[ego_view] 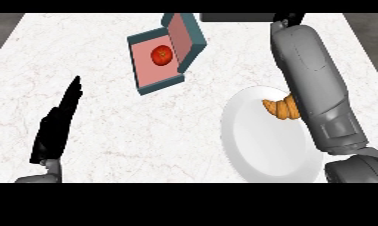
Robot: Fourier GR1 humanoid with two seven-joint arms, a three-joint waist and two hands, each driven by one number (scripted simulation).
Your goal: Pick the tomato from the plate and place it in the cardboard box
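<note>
A red tomato [162, 55] lies inside the open teal box [151, 73] with a pink inside, at the counter's far middle; its lid [188, 37] stands tipped back. The white plate [262, 145] sits at the near right and holds a brown croissant [279, 109], no tomato. My right forearm [310, 75] crosses the plate's right side and reaches far up. Only a black sliver of my right hand [287, 19] shows at the top edge, to the right of the box and apart from it. At the near left, my left hand [53, 127] rests open with fingers straight.
The white marbled counter [103, 35] spreads around the box and plate. A dark grey strip [236, 17] lies along the far edge beside my right hand. Grey floor shows past the counter's far corners.
</note>
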